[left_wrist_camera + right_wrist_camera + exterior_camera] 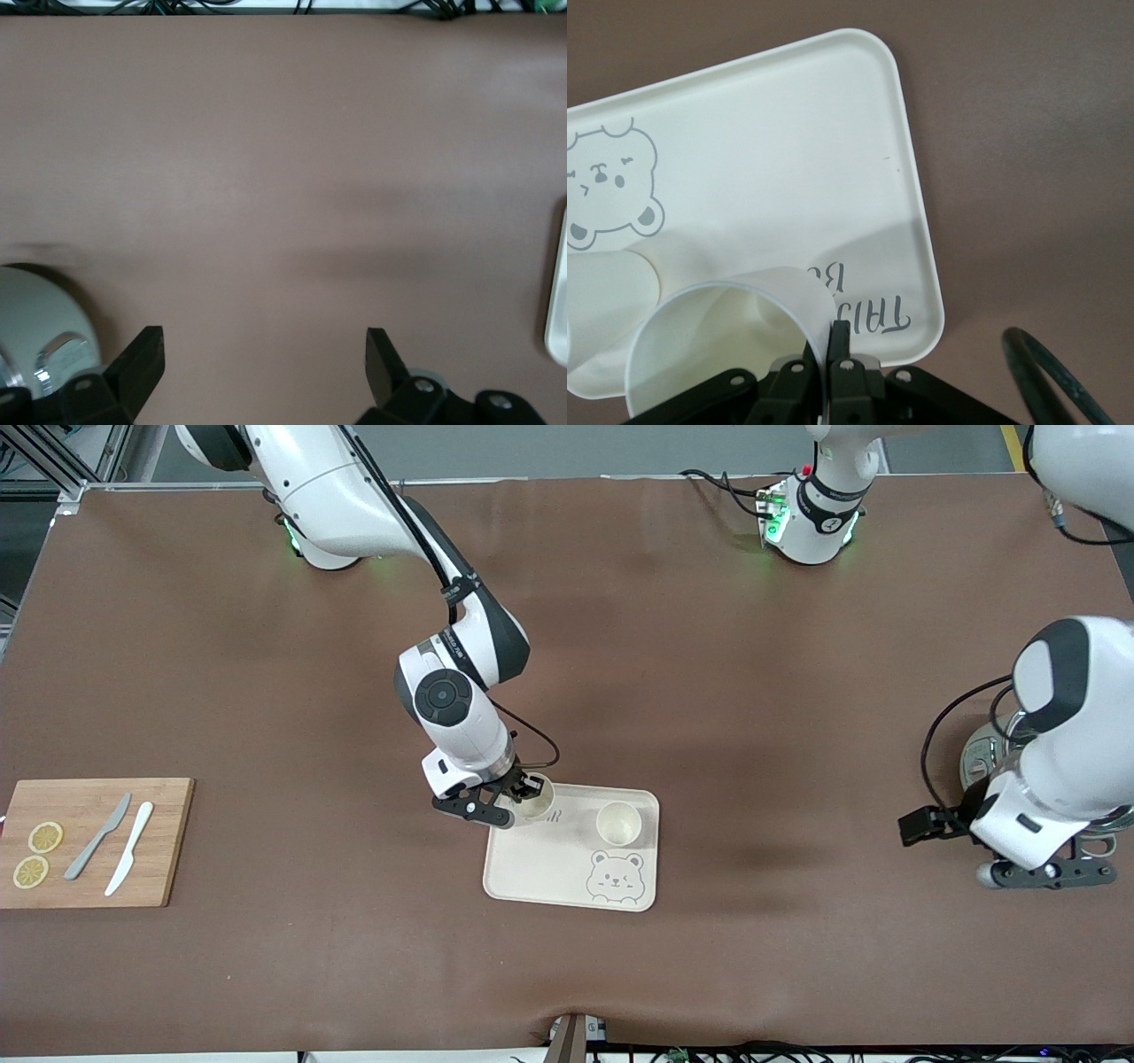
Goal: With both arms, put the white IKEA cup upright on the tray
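The cream tray [549, 859] with the bear drawing lies mid-table. One white cup [618, 823] stands upright on it. My right gripper [523, 790] is shut on the rim of a second white cup [537, 797], over the tray corner nearest the right arm's base. In the right wrist view the gripper [831, 341] pinches the cup wall [726, 336], one finger inside and one outside, beside the tray lettering [873, 312]. I cannot tell whether this cup touches the tray. My left gripper [1054, 873] is moving, open and empty, at the left arm's end, also shown in its wrist view [263, 350].
A wooden cutting board [89, 841] with two lemon slices, a grey knife and a white knife lies at the right arm's end. A round metal object [983, 753] sits beside the left gripper, also in the left wrist view [40, 336].
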### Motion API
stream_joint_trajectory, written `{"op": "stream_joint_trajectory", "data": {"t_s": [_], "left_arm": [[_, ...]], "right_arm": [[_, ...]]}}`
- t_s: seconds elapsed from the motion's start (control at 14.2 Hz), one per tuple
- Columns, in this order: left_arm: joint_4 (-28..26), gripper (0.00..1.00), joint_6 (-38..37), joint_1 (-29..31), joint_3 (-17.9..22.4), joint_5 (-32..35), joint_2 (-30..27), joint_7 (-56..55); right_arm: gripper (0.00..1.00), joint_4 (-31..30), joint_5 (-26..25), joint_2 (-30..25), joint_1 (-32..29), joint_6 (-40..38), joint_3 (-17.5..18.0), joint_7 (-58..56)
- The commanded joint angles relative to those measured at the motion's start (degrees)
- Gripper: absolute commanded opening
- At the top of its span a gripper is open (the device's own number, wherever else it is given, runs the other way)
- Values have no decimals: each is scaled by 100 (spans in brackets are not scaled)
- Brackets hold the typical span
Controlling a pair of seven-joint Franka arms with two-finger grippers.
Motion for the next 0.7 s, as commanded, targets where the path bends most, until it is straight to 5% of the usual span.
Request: {"op": "stream_joint_trajectory", "data": {"t_s": [0.0, 0.35, 0.63], "left_arm": [[-167, 100, -585, -239, -23, 89, -538, 182], [-167, 100, -1211, -1408, 1197, -358, -1250, 235], [-176, 100, -1510, -1444, 1217, -412, -1383, 428]], "right_arm": [[0, 172, 27, 188, 17, 144, -26, 98], [0, 251, -465, 381, 8, 241, -35, 125], [0, 251, -474, 478, -44, 337, -35, 116]]}}
